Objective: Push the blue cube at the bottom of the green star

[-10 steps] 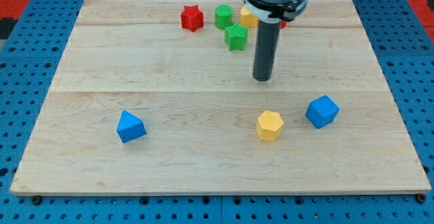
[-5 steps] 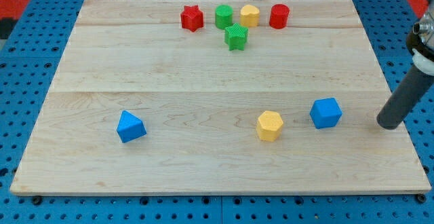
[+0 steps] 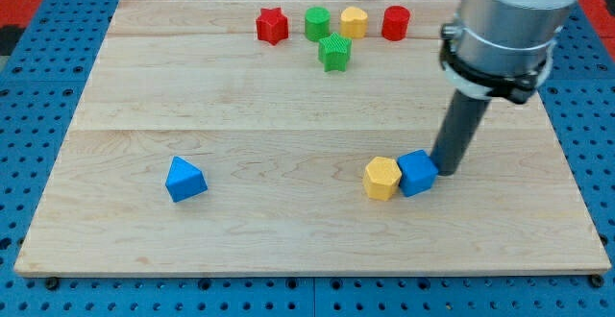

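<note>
Camera view shows my tip (image 3: 445,170) pressed against the right side of the blue cube (image 3: 417,172), holding nothing since it is only a bare rod, and the cube's left side touches the yellow hexagonal block (image 3: 381,177) in the lower right part of the wooden board (image 3: 288,231). The green star (image 3: 334,52) sits well apart near the view's top, just below a row of red star (image 3: 272,25), green cylinder (image 3: 316,22), yellow heart (image 3: 354,21) and red cylinder (image 3: 395,22), while a blue triangular block (image 3: 184,179) lies alone at the lower left
</note>
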### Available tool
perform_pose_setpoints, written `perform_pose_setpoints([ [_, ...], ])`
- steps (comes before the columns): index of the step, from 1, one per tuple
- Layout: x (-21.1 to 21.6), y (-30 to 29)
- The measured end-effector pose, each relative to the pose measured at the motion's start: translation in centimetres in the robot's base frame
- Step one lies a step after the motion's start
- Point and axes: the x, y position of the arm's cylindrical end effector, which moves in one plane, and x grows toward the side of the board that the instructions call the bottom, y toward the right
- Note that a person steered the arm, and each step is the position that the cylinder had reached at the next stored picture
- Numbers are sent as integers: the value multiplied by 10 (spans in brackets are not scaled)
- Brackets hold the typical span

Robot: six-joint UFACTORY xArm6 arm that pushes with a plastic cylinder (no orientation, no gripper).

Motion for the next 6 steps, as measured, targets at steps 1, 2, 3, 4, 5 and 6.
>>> perform_pose_setpoints([
  [1, 32, -4],
  [2, 59, -12],
  [3, 60, -38],
  [4, 57, -44],
  [5, 37, -51],
  [6, 11, -67],
])
